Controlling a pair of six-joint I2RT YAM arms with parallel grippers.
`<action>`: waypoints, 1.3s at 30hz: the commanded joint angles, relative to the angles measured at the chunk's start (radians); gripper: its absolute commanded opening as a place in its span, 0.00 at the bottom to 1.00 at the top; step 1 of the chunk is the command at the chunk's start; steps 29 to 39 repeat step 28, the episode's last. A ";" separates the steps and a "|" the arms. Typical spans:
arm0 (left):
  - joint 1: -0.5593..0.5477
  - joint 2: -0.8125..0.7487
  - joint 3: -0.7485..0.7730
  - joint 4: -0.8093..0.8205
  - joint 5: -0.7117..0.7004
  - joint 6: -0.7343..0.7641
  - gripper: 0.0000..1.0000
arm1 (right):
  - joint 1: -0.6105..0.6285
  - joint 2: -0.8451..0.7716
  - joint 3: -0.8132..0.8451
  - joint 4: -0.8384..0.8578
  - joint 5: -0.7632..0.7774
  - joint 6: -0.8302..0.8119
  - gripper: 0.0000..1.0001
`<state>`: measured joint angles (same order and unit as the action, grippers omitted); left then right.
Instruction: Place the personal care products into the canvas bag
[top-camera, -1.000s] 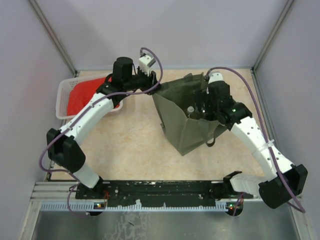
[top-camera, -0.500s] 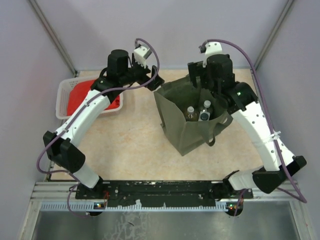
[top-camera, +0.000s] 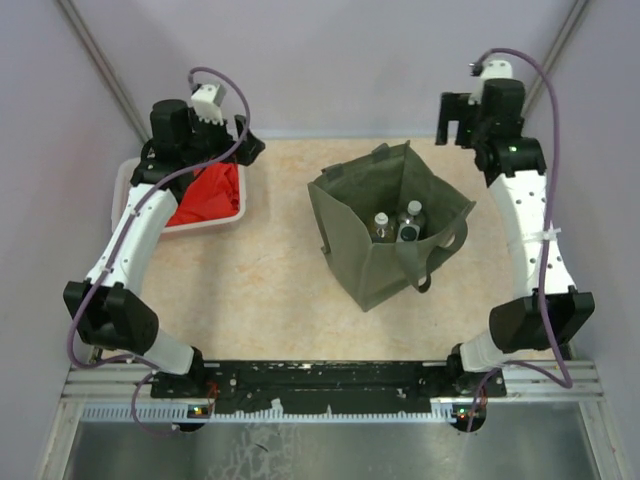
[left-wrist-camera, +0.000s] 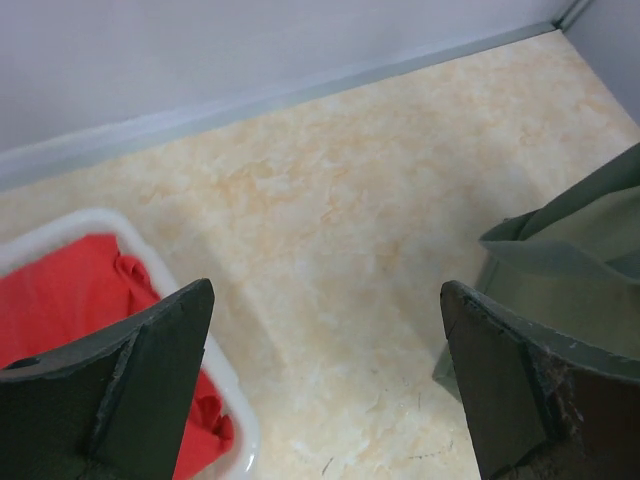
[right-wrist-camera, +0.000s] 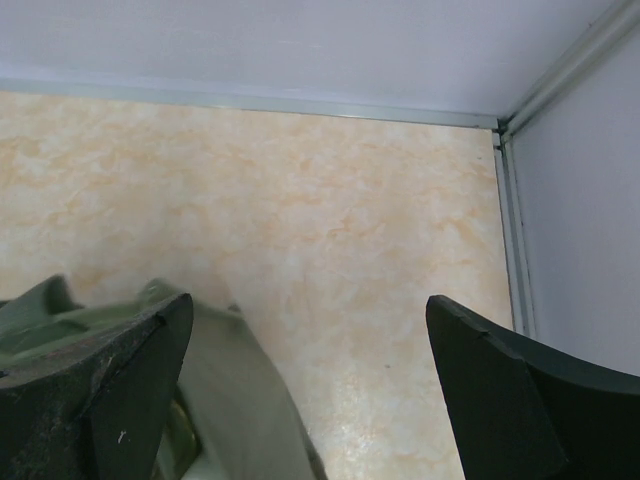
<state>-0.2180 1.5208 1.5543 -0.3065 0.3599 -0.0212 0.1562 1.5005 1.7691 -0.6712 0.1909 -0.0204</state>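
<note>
Top external: I see the left gripper (top-camera: 243, 150) and right gripper (top-camera: 452, 118) both spread wide, empty. Between them stands the bag (top-camera: 365, 265), bottles (top-camera: 381, 222) inside, bare table (top-camera: 270, 270) around its edges.

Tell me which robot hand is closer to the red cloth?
The left gripper: it hangs open by the white basket holding the red cloth, while the right gripper is at the far right corner, past the canvas bag.
</note>
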 joint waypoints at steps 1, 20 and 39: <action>0.047 -0.007 -0.053 0.036 0.027 -0.064 1.00 | -0.224 -0.012 -0.061 0.136 -0.179 0.093 0.99; 0.048 -0.090 -0.308 0.158 -0.278 -0.234 1.00 | -0.334 -0.135 -0.651 0.361 -0.150 0.168 0.99; 0.048 -0.137 -0.334 0.189 -0.244 -0.238 1.00 | -0.334 -0.158 -0.668 0.374 -0.147 0.152 0.99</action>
